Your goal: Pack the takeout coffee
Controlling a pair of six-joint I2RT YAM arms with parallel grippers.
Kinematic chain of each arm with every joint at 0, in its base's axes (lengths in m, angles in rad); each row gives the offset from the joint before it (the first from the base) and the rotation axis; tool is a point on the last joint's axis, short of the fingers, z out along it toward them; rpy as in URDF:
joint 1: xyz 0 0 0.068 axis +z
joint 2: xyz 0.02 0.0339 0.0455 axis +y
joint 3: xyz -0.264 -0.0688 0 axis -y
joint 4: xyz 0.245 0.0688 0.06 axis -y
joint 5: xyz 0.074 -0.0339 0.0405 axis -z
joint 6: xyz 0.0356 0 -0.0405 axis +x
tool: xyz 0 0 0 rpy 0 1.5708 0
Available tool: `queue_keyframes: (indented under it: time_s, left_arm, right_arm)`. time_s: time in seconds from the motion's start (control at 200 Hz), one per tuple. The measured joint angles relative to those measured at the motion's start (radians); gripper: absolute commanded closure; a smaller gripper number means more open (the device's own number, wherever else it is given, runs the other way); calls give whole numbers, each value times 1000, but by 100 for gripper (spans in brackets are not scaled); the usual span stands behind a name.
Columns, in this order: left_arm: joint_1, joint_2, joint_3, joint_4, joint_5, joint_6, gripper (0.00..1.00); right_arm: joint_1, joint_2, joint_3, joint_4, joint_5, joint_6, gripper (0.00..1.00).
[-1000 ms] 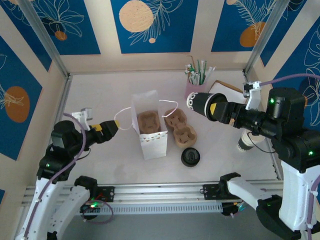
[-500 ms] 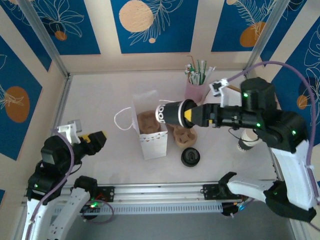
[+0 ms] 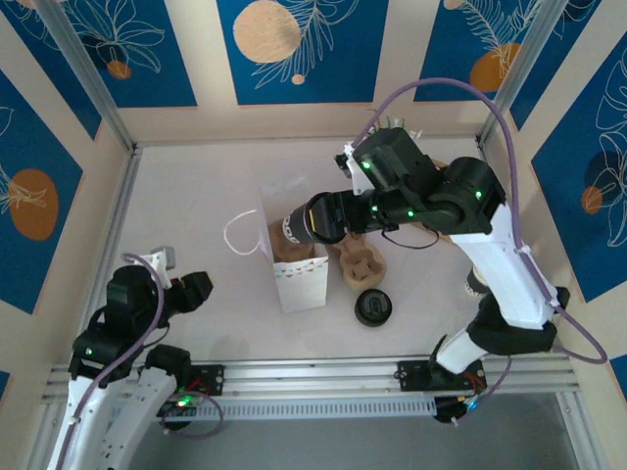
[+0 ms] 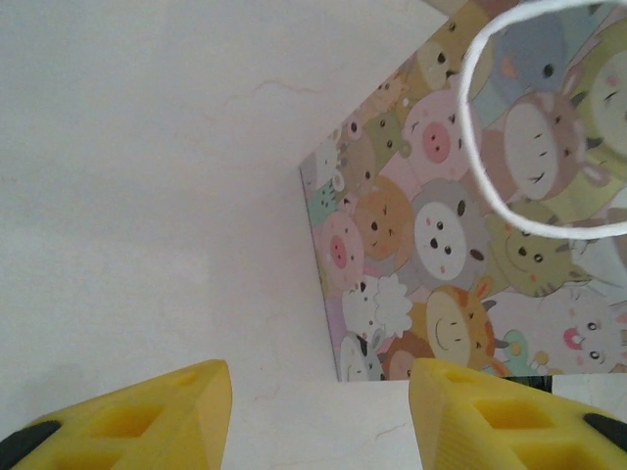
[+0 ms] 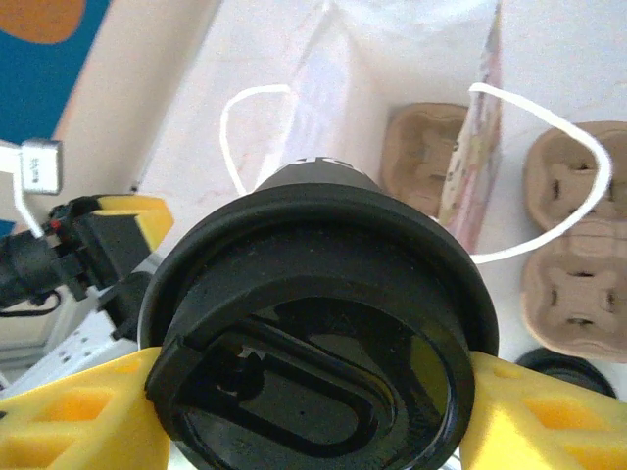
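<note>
Top external view: the takeout coffee (image 3: 315,217) is seen clamped in the right gripper (image 3: 345,213), held just above the open mouth of the paper bag (image 3: 299,279). Its long axis is tipped about halfway over, with the base pointed left over the cardboard carrier (image 3: 290,238) sitting inside the bag and the lidded end back toward the wrist. So it'd probably need to be swung upright before being lowered into a slot. The left gripper (image 3: 193,288) is parked well apart on the bag's left, jaws spread, nothing gripped. The right arm's clearly the nearer one.
</note>
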Motion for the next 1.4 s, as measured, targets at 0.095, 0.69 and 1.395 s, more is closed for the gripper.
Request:
queue_keyframes:
  time_s: [0.095,0.69,1.395]
  left_arm:
    - [0,23,-9,21,0,-2,49]
    - [39,322,-229,474,-122,-124,50]
    - [177,1123,144,917,95,-150,47]
  right_arm:
    - [17,61,71,-49,39,0,40]
    - [51,341,267,-103,113,-11,42]
    - [52,397,231,-103,131,-11,43]
